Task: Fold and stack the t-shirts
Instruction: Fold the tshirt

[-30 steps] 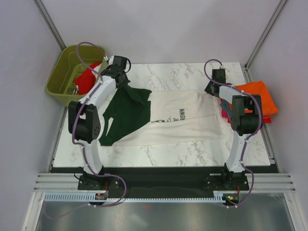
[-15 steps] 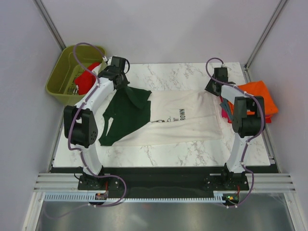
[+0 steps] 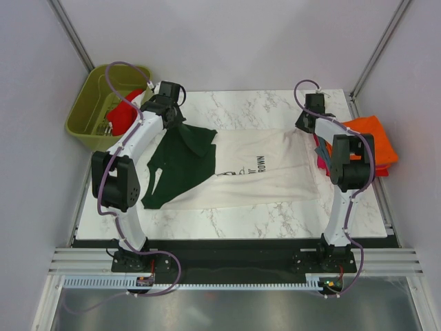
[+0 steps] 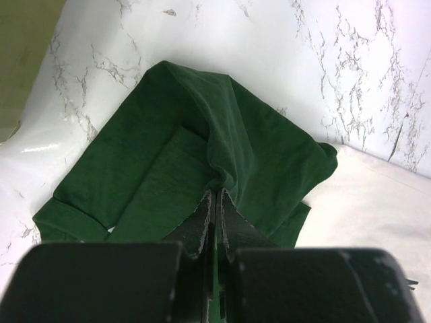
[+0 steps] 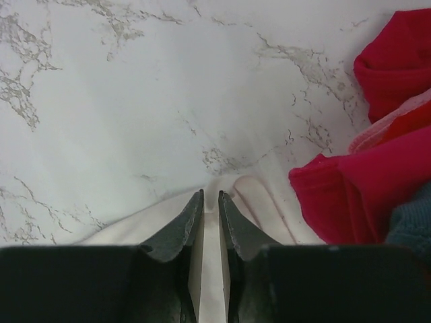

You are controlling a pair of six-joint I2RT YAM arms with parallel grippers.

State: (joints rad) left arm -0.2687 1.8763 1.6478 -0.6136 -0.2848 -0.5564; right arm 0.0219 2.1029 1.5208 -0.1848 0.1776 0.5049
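Observation:
The cream t-shirt (image 3: 262,169) with dark green sleeves lies spread across the marble table (image 3: 241,103), print up. My left gripper (image 3: 175,117) (image 4: 216,192) is shut on a bunched fold of the green sleeve (image 4: 202,128) at the shirt's back left. My right gripper (image 3: 306,125) (image 5: 210,194) is at the shirt's back right corner. Its jaws are nearly together, with a ridge of cream cloth (image 5: 250,202) below them. An orange shirt (image 3: 372,136) tops a stack at the table's right edge. Red cloth (image 5: 377,182) and grey-blue cloth (image 5: 412,229) lie just right of my right gripper.
An olive-green bin (image 3: 81,118) stands off the table's back left corner and holds a red shirt (image 3: 124,114). Grey walls close in on the left, back and right. The arm bases sit at the near edge.
My right gripper has shifted a little toward the back at the shirt's corner and is now slightly open over the cream cloth. The left arm's elbow swung slightly left, its gripper still on the green sleeve.

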